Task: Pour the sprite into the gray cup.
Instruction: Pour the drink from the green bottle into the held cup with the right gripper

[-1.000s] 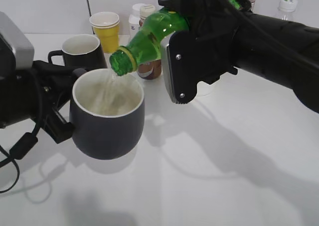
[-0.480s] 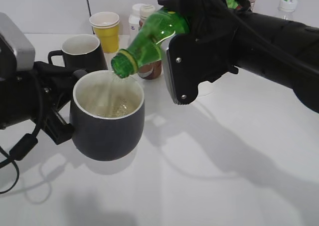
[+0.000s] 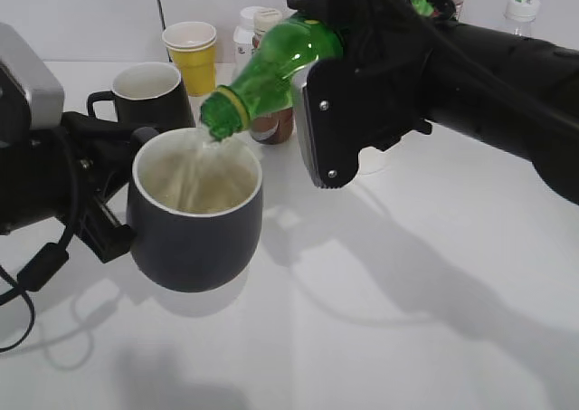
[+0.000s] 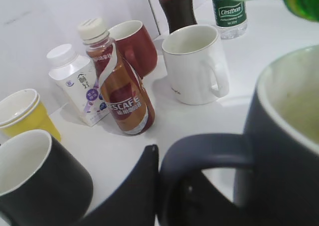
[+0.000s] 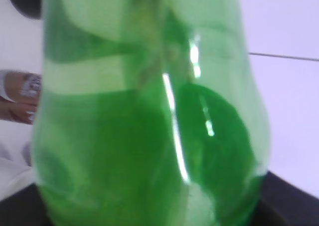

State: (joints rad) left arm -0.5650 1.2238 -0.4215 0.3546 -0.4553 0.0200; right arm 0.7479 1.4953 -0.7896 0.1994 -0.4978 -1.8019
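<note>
Item: pouring step, in progress.

Tall translucent green plastic soda bottle, uncapped: held tilted mouth-down by the right gripper, which is clamped round its body. The mouth sits just above the far rim of the cup, and a thin clear stream falls inside. In the right wrist view the bottle wall fills the middle of the frame, and dark parts of the jaws are visible at the bottom corners.

Squat rounded dark gray ceramic mug with cream-white interior: held off the white tabletop by the left gripper. The left wrist view shows a dark jaw beside the loop handle; the jaws look closed on the handle. Pale liquid lies in the bottom.

Judgement: cup partly filled. The next move calls for holding the tilt steady with the mouth over the rim, then righting the bottle before overflow.
</note>
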